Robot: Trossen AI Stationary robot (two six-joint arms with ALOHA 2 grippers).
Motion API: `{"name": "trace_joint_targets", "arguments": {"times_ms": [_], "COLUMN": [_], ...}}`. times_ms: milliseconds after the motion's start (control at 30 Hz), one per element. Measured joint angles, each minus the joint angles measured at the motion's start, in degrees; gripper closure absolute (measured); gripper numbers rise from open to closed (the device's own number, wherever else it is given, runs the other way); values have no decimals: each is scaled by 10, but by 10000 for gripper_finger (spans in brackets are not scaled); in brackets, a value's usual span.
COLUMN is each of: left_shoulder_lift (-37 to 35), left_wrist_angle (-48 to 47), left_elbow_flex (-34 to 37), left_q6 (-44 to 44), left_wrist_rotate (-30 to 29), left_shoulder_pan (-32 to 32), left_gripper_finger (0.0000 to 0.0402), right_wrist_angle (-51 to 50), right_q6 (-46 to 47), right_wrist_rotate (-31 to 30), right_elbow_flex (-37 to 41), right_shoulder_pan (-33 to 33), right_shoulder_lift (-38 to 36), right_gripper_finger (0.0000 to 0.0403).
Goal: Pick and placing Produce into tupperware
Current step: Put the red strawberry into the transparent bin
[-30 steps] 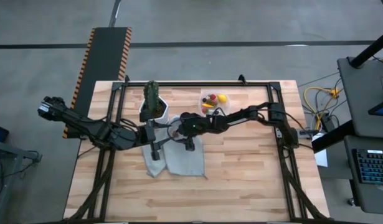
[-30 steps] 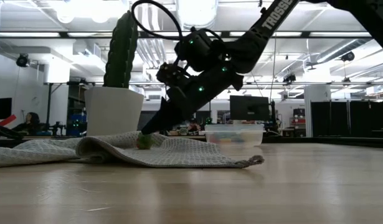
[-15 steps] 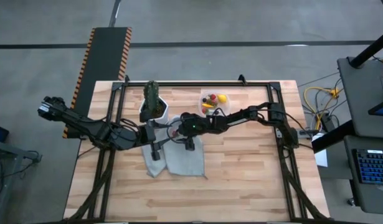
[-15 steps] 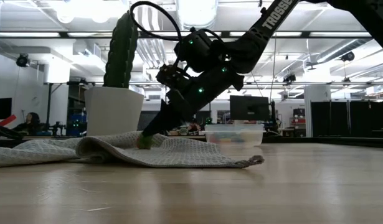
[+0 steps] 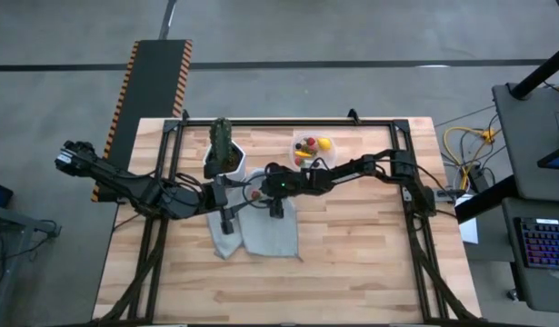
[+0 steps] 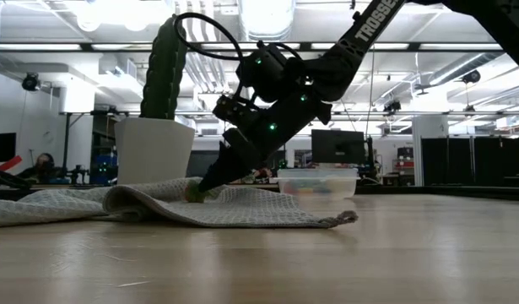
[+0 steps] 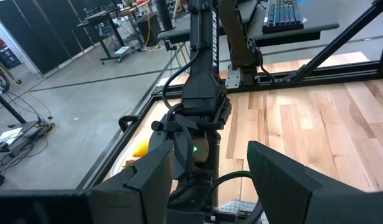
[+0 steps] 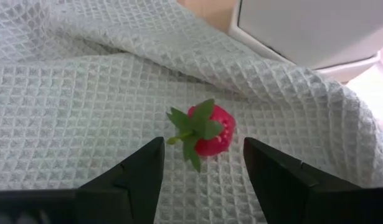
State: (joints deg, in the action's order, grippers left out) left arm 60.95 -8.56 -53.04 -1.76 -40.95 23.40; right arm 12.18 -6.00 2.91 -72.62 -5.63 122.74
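Note:
A tiny red strawberry (image 8: 207,134) with green leaves lies on a grey waffle cloth (image 8: 85,93); it also shows in the low view (image 6: 194,192). My right gripper (image 8: 202,180) is open and slants down just above it, one finger on either side, touching nothing; it shows in the low view (image 6: 205,186) and the high view (image 5: 253,192). The clear tupperware (image 5: 313,147) stands at the far middle with a yellow lemon, red and dark pieces inside. My left gripper (image 7: 210,177) is open and empty, held over the cloth's left part (image 5: 234,194), facing the right arm.
A green cactus in a white pot (image 5: 221,153) stands just beyond the cloth, close to both grippers; its wall shows in the right wrist view (image 8: 303,31). The cloth (image 5: 261,232) lies rumpled with a raised fold (image 6: 132,198). Bare wood lies to the near side and right (image 5: 370,254).
My right gripper has sunk a little toward the strawberry on the cloth, its fingertips now closer to it. The strawberry and the cloth have stayed where they were.

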Motion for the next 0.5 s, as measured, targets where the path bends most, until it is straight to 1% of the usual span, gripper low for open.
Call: {"name": "trace_joint_targets", "arguments": {"times_ms": [267, 500], "left_shoulder_lift": [0, 0], "left_wrist_angle": [0, 0], "left_elbow_flex": [0, 0], "left_q6": [0, 0], "left_wrist_rotate": [0, 0], "left_shoulder_pan": [0, 0], "left_gripper_finger": [212, 212], "right_wrist_angle": [-6, -18], "right_q6": [25, 25], "right_wrist_rotate": [5, 9], "right_elbow_flex": [0, 0], "right_shoulder_pan": [2, 12], "right_shoulder_lift": [0, 0], "right_gripper_finger": [215, 232]}}
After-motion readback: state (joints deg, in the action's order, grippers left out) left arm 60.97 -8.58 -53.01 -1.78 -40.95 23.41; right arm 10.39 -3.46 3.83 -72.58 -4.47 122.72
